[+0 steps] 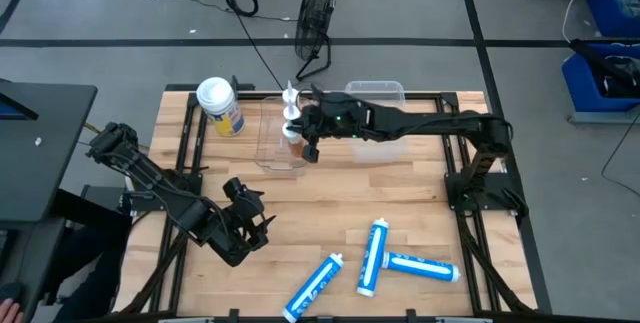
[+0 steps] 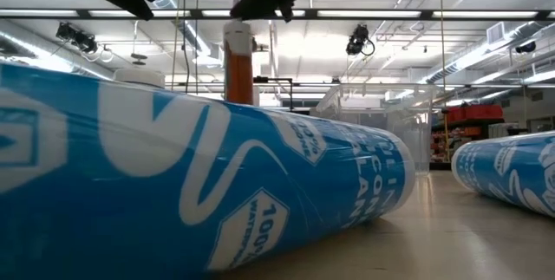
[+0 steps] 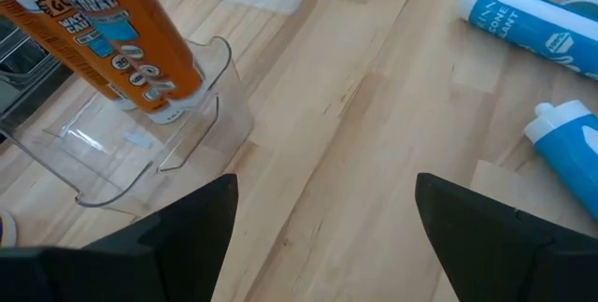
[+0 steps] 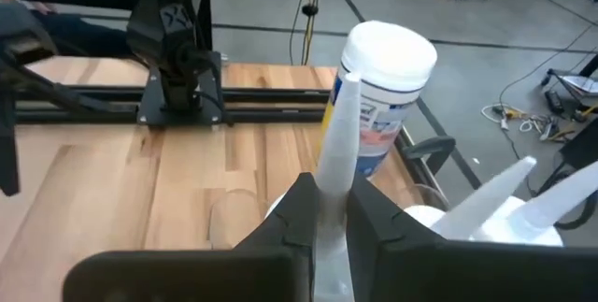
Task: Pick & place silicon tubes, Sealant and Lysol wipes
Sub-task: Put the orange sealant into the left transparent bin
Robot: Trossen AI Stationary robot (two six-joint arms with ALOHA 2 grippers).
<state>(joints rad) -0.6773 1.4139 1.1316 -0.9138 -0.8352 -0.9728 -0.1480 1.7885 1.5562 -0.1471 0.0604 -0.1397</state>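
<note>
An orange sealant tube [image 3: 112, 35] with a white nozzle stands tilted, its lower end in a clear container [image 1: 280, 148] at the table's far middle. My right gripper [image 4: 329, 199] is shut on it, reaching in from the table's right. Beside it rise two more white nozzles [image 4: 509, 194]. The Lysol wipes [image 1: 220, 106], a white-lidded canister, stand upright to the container's left. Three blue silicone tubes [image 1: 373, 255] lie on the table at the near right. My left gripper [image 1: 245, 218] hangs open above the near left, touching nothing. My right gripper pinches the sealant tube's white nozzle [image 4: 334, 143] between its two fingers, which come almost level from the table's right and lie across the nozzle. The tube hangs tilted below them, its lower end [image 3: 173, 106] inside the clear container; whether it rests on the floor I cannot tell.
A second clear bin [image 1: 380, 93] sits at the far edge under my right arm. A black fan [image 1: 318, 13] stands on the floor beyond the table. Bare wood lies in the table's middle between the container and the blue tubes.
</note>
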